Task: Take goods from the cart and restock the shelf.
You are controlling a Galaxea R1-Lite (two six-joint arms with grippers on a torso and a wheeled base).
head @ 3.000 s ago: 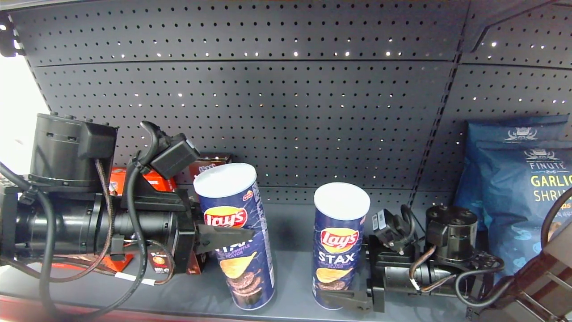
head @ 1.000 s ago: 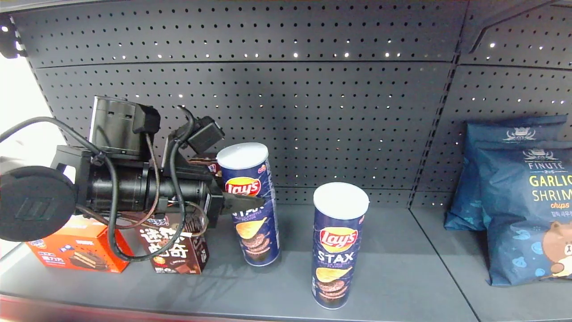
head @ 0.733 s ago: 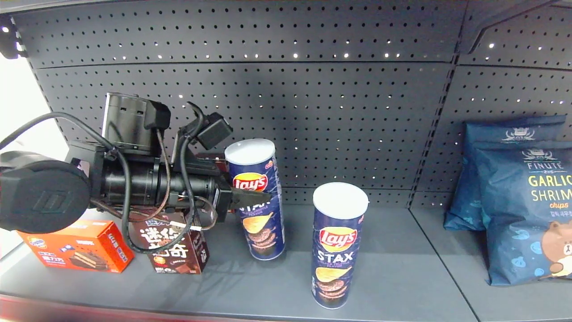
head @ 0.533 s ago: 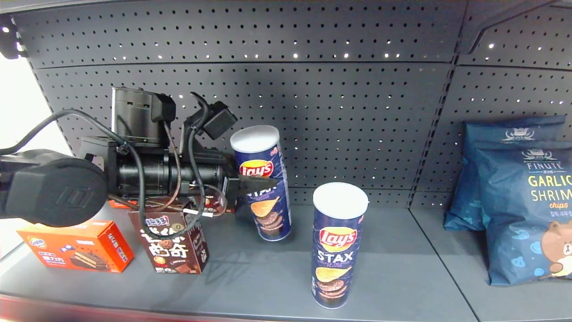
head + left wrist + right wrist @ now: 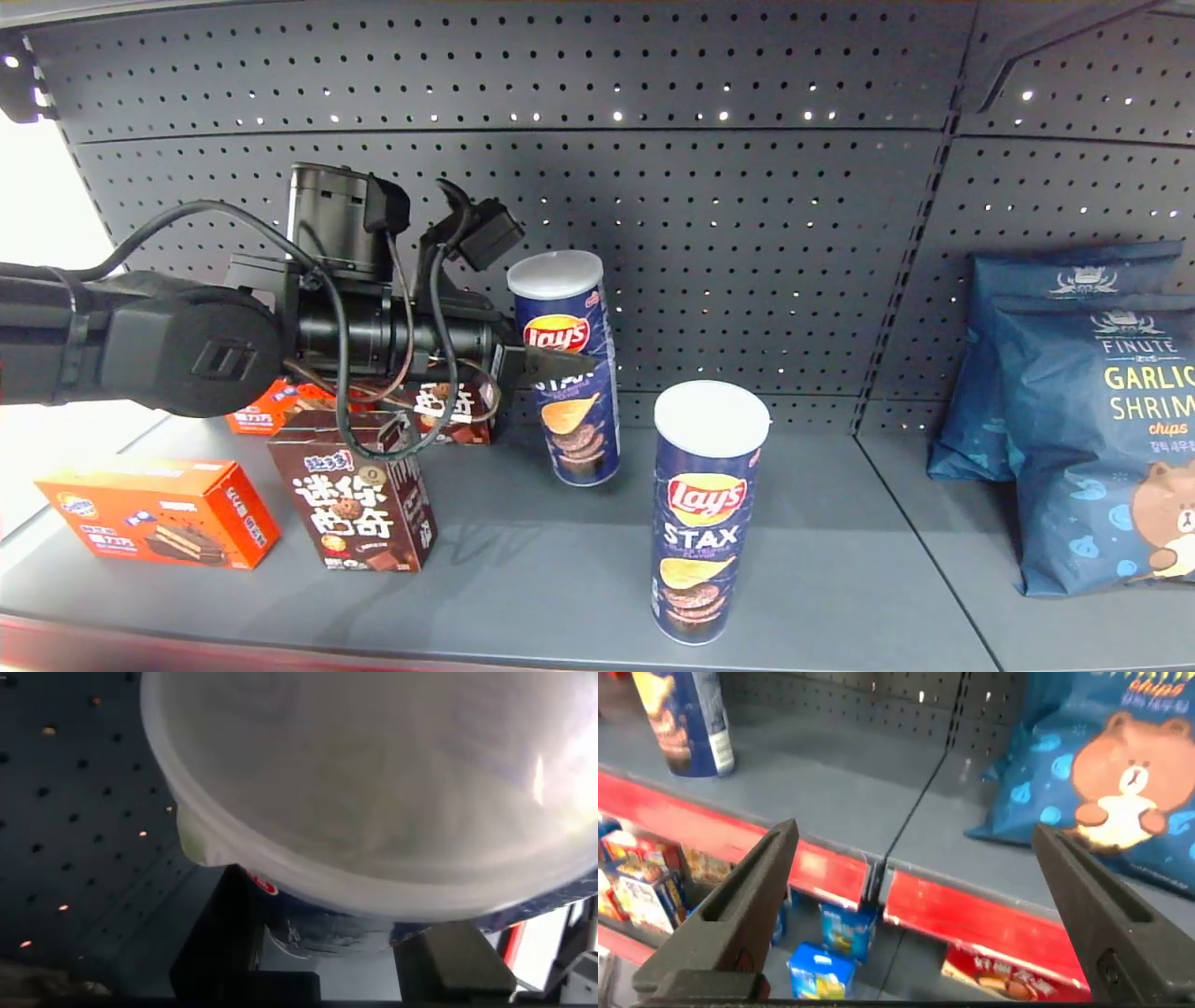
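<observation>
The head view faces the shelf (image 5: 560,597) from close in front, tilted slightly down toward its pegboard back (image 5: 653,233). The left wrist view sits close against the top of the held can (image 5: 374,784). The right wrist view looks in from outside the shelf's front edge, sharing the standing can (image 5: 687,719) and blue bags (image 5: 1102,775) with the head view.

The left arm (image 5: 187,347) stretches level from the left, and the left claw (image 5: 568,360) is clamped on a tilted can (image 5: 560,331). The right claw (image 5: 915,831) has its fingers spread wide.
</observation>
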